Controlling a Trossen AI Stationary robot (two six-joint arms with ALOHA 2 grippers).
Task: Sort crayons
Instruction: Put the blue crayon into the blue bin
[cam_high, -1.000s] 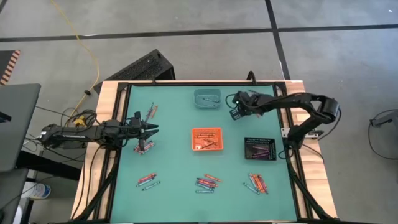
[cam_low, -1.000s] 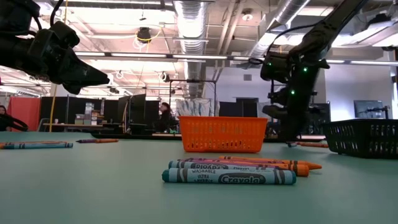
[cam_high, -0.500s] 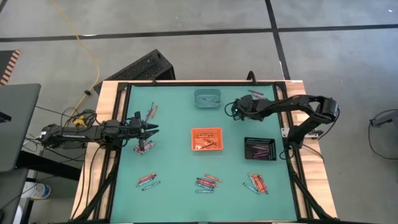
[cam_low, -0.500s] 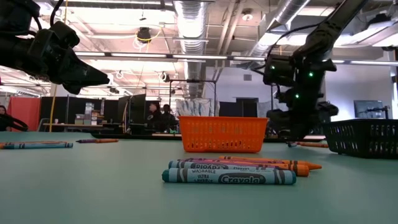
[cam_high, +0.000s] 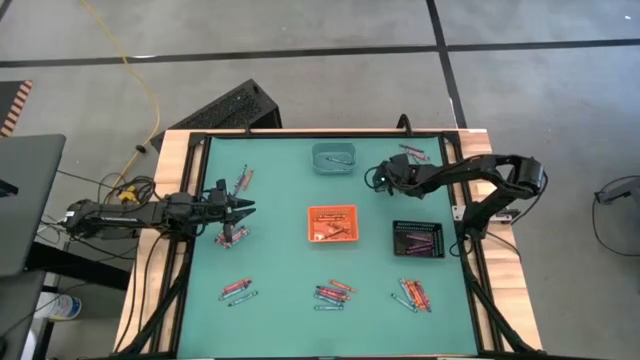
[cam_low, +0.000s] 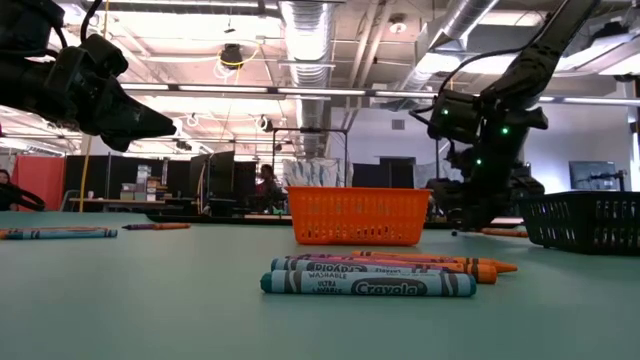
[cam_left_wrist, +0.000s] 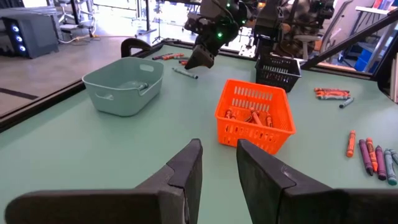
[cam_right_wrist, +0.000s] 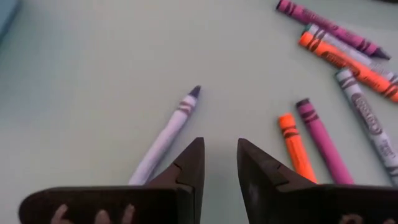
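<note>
Right gripper (cam_right_wrist: 219, 163) slightly open, empty, over pale crayon (cam_right_wrist: 166, 134): light, stiff, rolls, judged best gripped mid-shaft; left gripper (cam_left_wrist: 217, 163) likewise empty.

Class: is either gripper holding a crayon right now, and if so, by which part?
Neither. The left gripper and right gripper are both open and empty.

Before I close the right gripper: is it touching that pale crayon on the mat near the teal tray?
Cannot tell. In the right wrist view the pale crayon runs under the right gripper fingertips, hiding any contact or gap; the other views are too distant.
</note>
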